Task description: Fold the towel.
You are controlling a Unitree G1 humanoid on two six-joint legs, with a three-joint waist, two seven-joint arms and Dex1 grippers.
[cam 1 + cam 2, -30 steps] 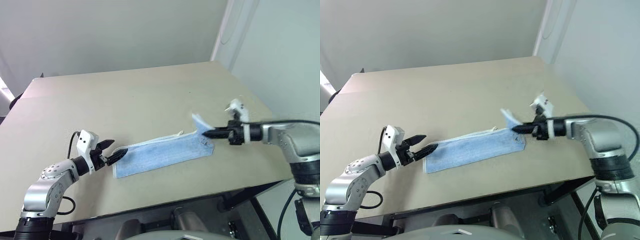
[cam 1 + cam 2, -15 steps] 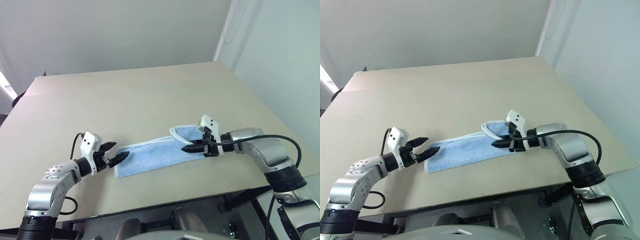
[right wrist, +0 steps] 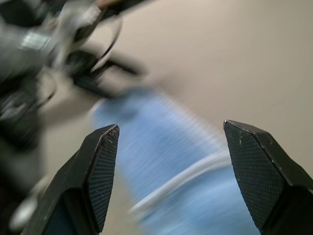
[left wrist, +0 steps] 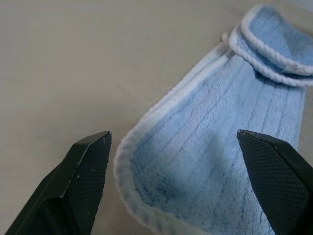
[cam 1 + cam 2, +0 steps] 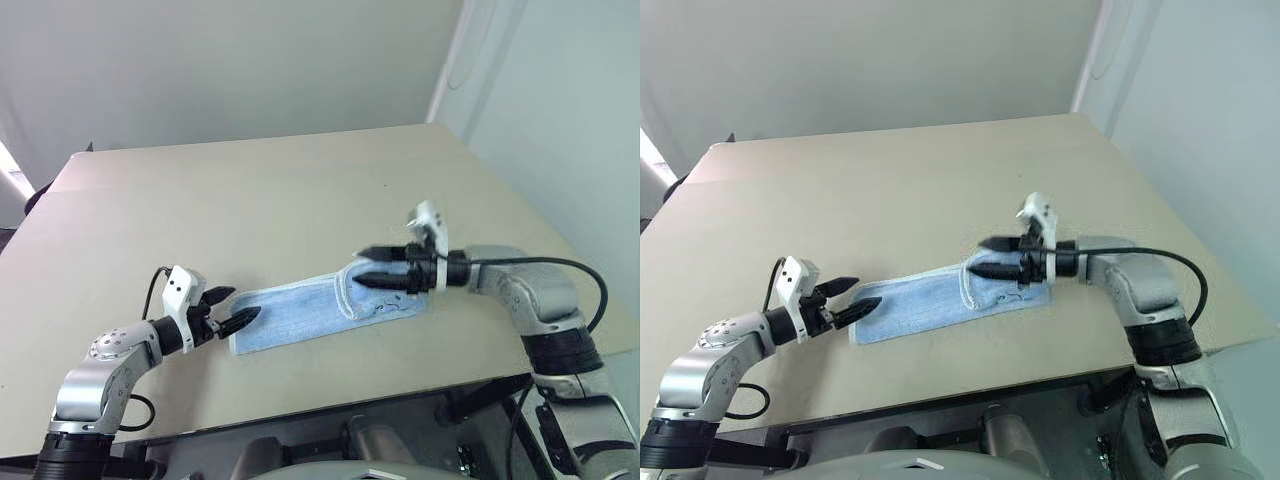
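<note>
Towel point(image 5: 325, 308) lies as a long narrow strip on the tan table point(image 5: 250, 200), near the front edge, running from approx 8 o'clock up to 2 o'clock. Its 2 o'clock end is lapped over onto the strip, white edging showing on top.

R gripper point(image 5: 366, 267) hovers just above that lapped end, pointing toward 9 o'clock, jaws apart, nothing btwn them. L gripper point(image 5: 234, 306) sits at the 8 o'clock end, pointing at the towel's short edge, jaws wide apart w/ the corner just in front of them, not pinched.

Handling, as a guess: light, soft, floppy cloth; no stiffness, so a lifted part will sag and drag the rest. Plush nap should grip OK, not slippery, not fragile. Best hold prob. the stitched white edging at a corner of the 8 o'clock end, pinching both layers so they don't slide apart.
</note>
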